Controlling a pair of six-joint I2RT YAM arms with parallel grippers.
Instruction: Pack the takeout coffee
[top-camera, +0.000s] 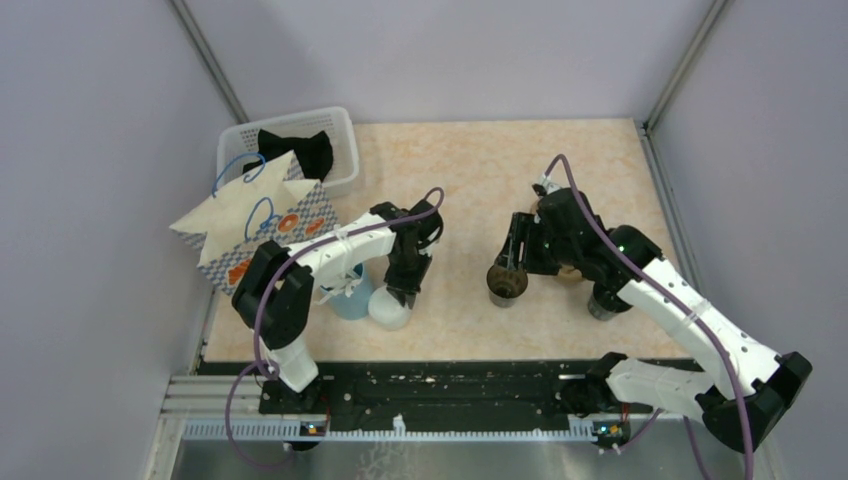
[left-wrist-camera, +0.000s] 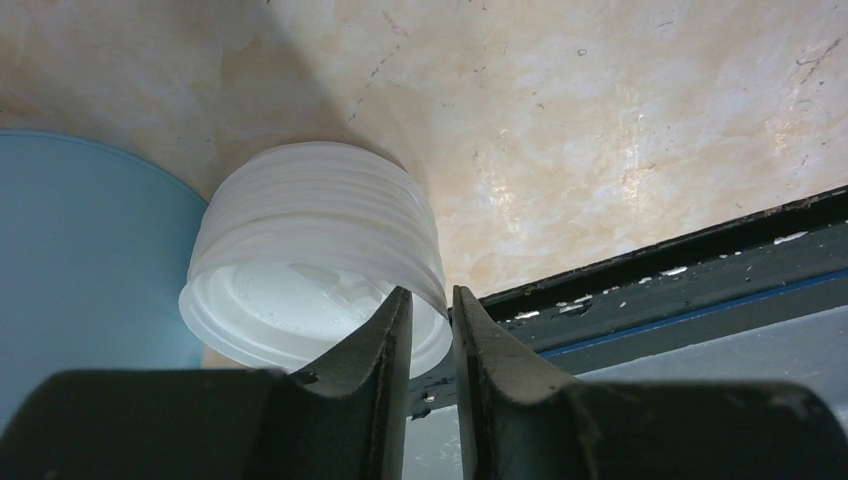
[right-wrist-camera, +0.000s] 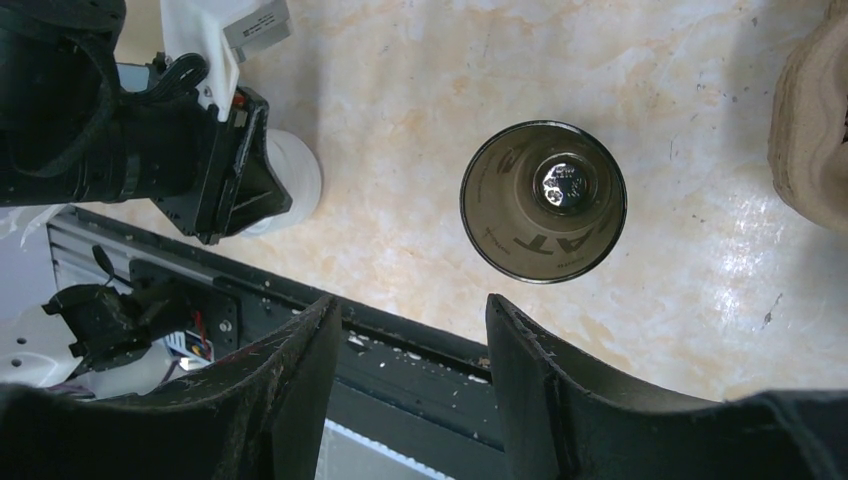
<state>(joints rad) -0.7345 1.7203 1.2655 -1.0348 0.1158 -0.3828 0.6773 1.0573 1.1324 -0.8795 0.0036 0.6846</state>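
Note:
The takeout coffee cup (right-wrist-camera: 543, 200) is dark brown and has no lid on it now; it stands upright at mid-table (top-camera: 505, 285). My right gripper (right-wrist-camera: 410, 310) hangs open above its far side, with nothing between the fingers. A stack of white lids (left-wrist-camera: 310, 240) sits near the front edge (top-camera: 390, 312), beside a light blue cup (left-wrist-camera: 80, 250). My left gripper (left-wrist-camera: 430, 292) is down on the stack (top-camera: 403, 293), shut on the top lid's rim, one finger inside the lid and one outside.
A patterned paper bag (top-camera: 262, 225) with blue handles stands at the left, in front of a white basket (top-camera: 340, 130) holding something black. A black cup (top-camera: 603, 305) is half hidden under my right forearm. A brown cardboard piece (right-wrist-camera: 810, 120) lies beside the coffee cup. A black rail (top-camera: 450, 385) runs along the near edge.

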